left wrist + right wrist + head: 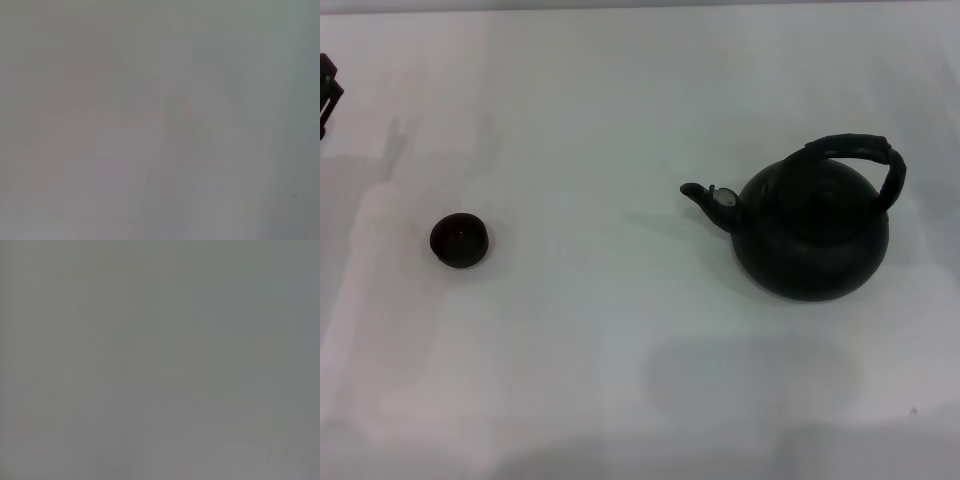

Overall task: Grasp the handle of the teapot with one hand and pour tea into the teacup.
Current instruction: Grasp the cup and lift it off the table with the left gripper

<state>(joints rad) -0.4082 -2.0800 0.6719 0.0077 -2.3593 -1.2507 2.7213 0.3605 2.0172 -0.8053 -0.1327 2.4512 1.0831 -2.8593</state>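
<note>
The teapot [815, 240] is a round, squat, matte-black pot standing upright on the white table at the right in the head view. Its spout [705, 195] points left toward the teacup. The handle [865, 150] is a thick ribbed black hoop arching over the top, leaning to the pot's right. The teacup [459, 240] is small, dark and handleless, and stands at the left, far from the teapot. A dark part of my left gripper [328, 95] shows at the far left edge, well behind the cup. My right gripper is out of view. Nothing touches the teapot.
The white table [620, 350] runs across the whole head view, and its back edge lies at the top. Both wrist views show only plain pale surface, the left [160, 120] and the right [160, 360].
</note>
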